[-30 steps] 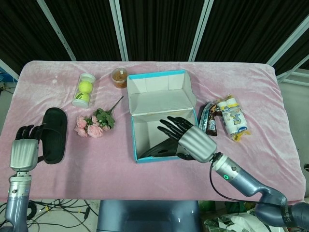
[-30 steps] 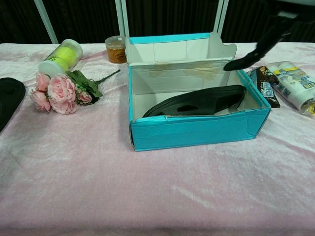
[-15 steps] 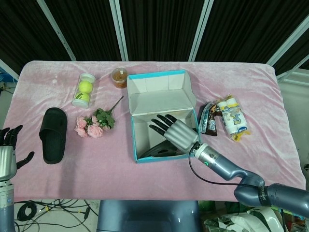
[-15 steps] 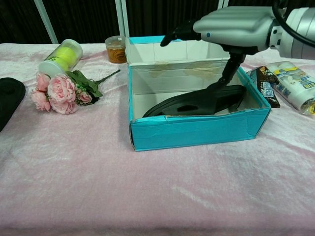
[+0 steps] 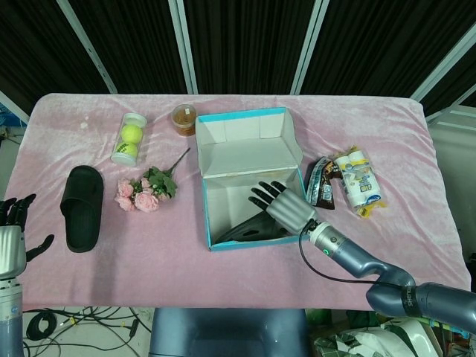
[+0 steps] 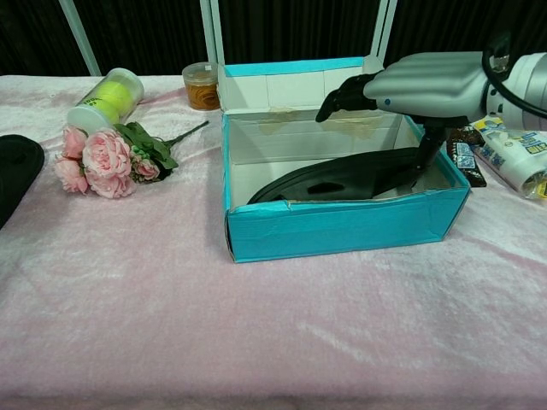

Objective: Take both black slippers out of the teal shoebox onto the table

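Note:
The teal shoebox [image 5: 206, 212] [image 6: 342, 227] stands open mid-table, lid up at the back. One black slipper [image 5: 248, 230] [image 6: 342, 178] leans inside it along the front wall. My right hand [image 5: 286, 205] [image 6: 420, 82] hovers over the box's right end, fingers stretched out flat above the slipper; its thumb [image 6: 425, 152] points down to the slipper's right end. Nothing is gripped. The other black slipper [image 5: 82, 207] [image 6: 12, 175] lies flat on the table at the left. My left hand [image 5: 12, 239] hangs at the table's lower left edge, fingers apart, holding nothing.
A tube of tennis balls [image 5: 129, 139] [image 6: 108, 98] and a bunch of pink flowers [image 5: 144, 190] [image 6: 106, 159] lie left of the box. A small jar [image 5: 184, 119] stands behind it. Snack packets [image 5: 348, 183] [image 6: 504, 145] lie right of the box, beside my right forearm.
My right hand has shifted toward the box's right end, thumb now at the slipper's heel end. My left hand drew back from the table slipper a second ago and has since held still.

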`<action>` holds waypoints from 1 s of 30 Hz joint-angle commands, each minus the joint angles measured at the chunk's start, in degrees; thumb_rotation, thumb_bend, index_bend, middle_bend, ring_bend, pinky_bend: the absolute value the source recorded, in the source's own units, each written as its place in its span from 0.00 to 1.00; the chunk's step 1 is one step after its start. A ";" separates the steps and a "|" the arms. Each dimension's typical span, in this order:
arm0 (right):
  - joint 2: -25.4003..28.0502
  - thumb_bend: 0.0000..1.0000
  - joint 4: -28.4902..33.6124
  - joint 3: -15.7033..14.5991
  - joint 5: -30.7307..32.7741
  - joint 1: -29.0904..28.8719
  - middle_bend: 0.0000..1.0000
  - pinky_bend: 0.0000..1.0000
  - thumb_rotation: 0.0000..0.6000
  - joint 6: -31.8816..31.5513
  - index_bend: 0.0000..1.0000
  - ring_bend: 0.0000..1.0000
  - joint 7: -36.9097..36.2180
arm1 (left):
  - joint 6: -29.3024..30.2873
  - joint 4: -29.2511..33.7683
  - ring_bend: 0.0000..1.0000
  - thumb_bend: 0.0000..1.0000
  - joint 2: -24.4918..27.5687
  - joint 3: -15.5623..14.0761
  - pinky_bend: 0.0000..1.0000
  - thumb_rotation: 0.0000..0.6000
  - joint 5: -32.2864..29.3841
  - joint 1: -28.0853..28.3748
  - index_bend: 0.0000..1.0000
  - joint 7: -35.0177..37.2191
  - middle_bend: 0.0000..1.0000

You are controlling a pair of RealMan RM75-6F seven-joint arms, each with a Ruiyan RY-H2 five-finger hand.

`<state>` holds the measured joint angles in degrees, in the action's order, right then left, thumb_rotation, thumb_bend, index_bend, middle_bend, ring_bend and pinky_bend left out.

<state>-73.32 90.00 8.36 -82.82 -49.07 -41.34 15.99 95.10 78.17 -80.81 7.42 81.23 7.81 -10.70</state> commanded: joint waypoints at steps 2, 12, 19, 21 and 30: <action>-2.07 0.09 -2.86 -1.32 0.64 -1.08 0.08 0.15 1.00 1.70 0.15 0.00 0.82 | -0.12 -0.17 0.17 0.00 -0.08 0.07 0.19 1.00 -0.28 -0.44 0.17 0.55 0.27; -7.23 0.20 -9.22 -3.05 1.88 -3.59 0.12 0.16 1.00 5.05 0.23 0.02 1.63 | -0.36 -1.40 0.17 0.00 -0.42 -0.04 0.19 1.00 -0.98 -2.04 0.17 3.26 0.27; -9.30 0.49 -10.87 -3.90 -1.55 -3.78 0.36 0.30 1.00 2.14 0.57 0.27 -2.13 | -0.34 -1.82 0.17 0.00 -0.41 -0.02 0.19 1.00 -0.41 -2.53 0.17 4.95 0.26; -9.04 0.49 -10.51 -3.88 -2.41 -3.64 0.38 0.31 1.00 0.92 0.60 0.28 -3.59 | -0.40 -1.90 0.17 0.00 -0.45 0.01 0.19 1.00 -0.36 -2.62 0.17 5.15 0.26; -7.02 0.47 -8.67 -2.35 -4.91 -2.06 0.40 0.31 1.00 -6.44 0.63 0.29 -13.01 | -1.38 -1.89 0.16 0.00 -0.54 -0.05 0.19 1.00 -0.35 -2.80 0.17 5.78 0.26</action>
<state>-80.90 80.93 5.51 -87.08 -51.64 -46.44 4.67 93.74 76.26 -81.37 7.37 80.89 5.01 -4.93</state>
